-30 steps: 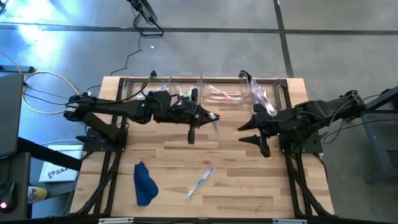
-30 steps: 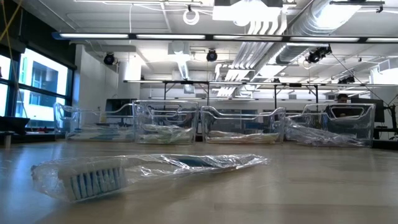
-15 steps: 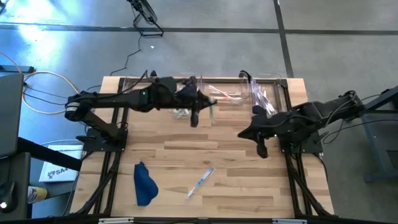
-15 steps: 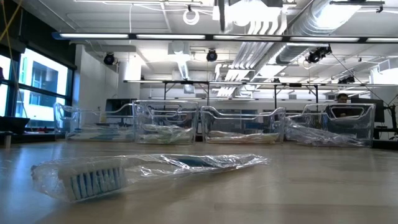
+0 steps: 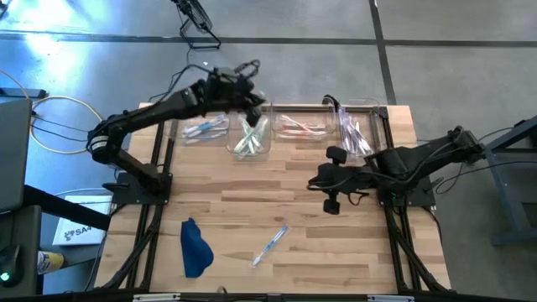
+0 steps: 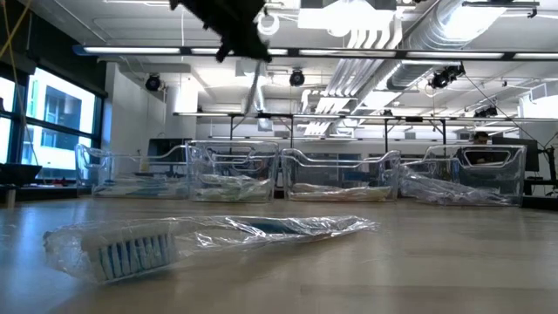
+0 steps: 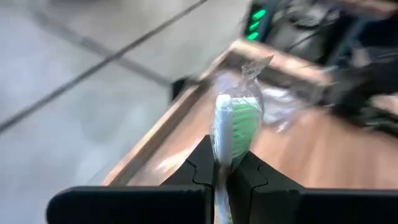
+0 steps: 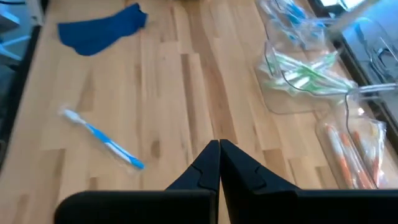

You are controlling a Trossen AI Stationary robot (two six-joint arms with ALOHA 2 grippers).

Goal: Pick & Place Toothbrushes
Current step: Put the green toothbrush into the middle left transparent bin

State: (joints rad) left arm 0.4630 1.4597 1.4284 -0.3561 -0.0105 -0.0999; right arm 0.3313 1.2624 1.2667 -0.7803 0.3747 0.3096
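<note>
My left gripper point(image 5: 257, 102) hangs above the clear bins at the table's far edge, shut on a green toothbrush point(image 7: 235, 124) in a clear wrapper. The low view shows that arm high up, with the toothbrush point(image 6: 253, 92) hanging below it. My right gripper point(image 5: 331, 204) is shut on nothing above the table's right middle. A wrapped blue toothbrush point(image 5: 270, 245) lies flat on the wood near the front, also seen in the right wrist view point(image 8: 102, 142) and the low view point(image 6: 200, 237). My left gripper pinches the green toothbrush's handle point(image 7: 222, 163) between its two fingers, just behind the head. The bristled head and the wrapper's crimped end point(image 7: 255, 65) stick out past the fingertips. The toothbrush is lifted clear of the table and bins.
A row of clear bins lines the far edge, holding blue point(image 5: 203, 127), green point(image 5: 250, 141), pink point(image 5: 299, 126) and pale point(image 5: 357, 132) toothbrushes. A dark blue cloth point(image 5: 195, 249) lies near the front left. Bare wood lies between the bins and the blue toothbrush.
My left gripper has swung from in front of the bins toward the table's far edge, carrying the green toothbrush, and has turned. My right gripper has shut on nothing, sunk a little and moved toward the table's left.
</note>
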